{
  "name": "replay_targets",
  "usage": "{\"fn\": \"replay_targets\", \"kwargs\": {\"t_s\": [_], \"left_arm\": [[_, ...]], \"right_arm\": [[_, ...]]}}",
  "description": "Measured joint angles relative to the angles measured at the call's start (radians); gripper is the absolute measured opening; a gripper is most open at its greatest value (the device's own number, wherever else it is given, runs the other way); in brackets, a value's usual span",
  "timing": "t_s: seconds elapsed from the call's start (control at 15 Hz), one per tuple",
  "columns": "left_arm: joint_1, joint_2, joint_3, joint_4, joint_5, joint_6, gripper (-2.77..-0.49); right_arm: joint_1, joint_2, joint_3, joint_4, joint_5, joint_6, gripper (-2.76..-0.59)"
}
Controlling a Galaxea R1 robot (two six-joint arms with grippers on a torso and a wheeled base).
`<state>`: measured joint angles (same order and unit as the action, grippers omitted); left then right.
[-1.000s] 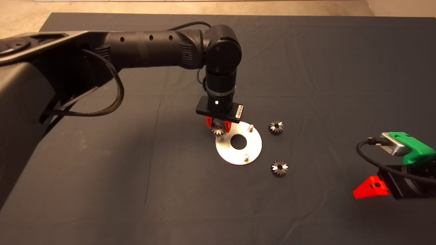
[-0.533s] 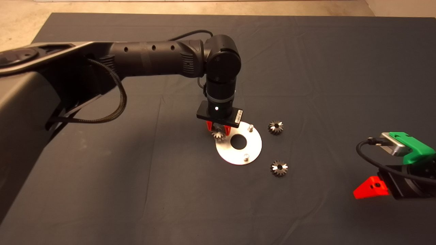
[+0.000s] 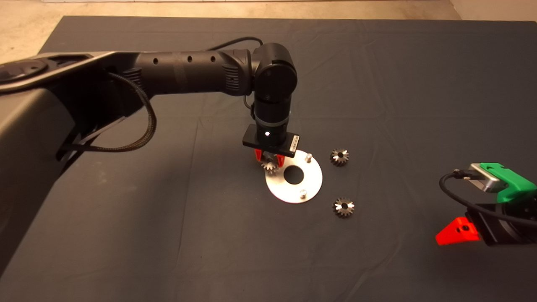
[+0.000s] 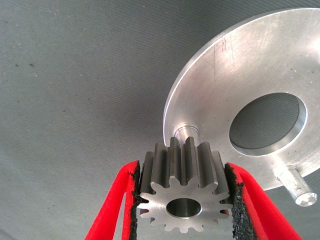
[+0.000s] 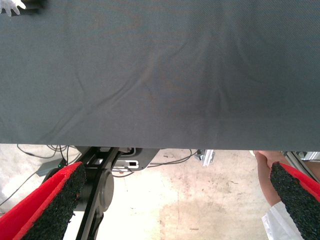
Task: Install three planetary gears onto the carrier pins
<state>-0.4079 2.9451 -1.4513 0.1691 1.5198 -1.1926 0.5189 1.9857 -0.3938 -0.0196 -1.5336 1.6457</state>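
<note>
Dark grey cloth mat (image 3: 419,84) covers the counter, with pale floor beyond its far edge. Seen from the head camera, the black left arm reaches in from the left and points straight down, its left gripper (image 3: 269,159) over the far-left rim of a flat round silver disc with a large centre hole (image 3: 312,182). Its red fingers are narrowed onto a small dark-silver toothed gear (image 3: 269,163). Two short silver pins stand bare on the disc, one at the far side (image 3: 308,157) and one at the near side (image 3: 303,193). Two more small gears lie on the mat just right of the disc, one farther (image 3: 339,157) and one nearer (image 3: 343,206). The right gripper (image 3: 457,231) waits at the lower right edge.

From the left wrist camera, the black finger pads (image 4: 231,192) press both sides of the gear, held level just above a third pin (image 4: 186,133) near the disc's rim.

From the right wrist camera, the right gripper's fingers (image 5: 50,205) are spread wide and hold nothing; the mat edge, floor cables and part of a person's arm (image 5: 267,172) show beyond.
</note>
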Motion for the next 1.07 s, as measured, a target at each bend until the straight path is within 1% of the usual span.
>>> {"fn": "replay_targets", "kwargs": {"t_s": [1.07], "left_arm": [[0.000, 0.000, 0.003, -0.001, 0.000, 0.001, -2.32]], "right_arm": [[0.000, 0.000, 0.000, 0.000, 0.000, 0.000, -0.61]]}}
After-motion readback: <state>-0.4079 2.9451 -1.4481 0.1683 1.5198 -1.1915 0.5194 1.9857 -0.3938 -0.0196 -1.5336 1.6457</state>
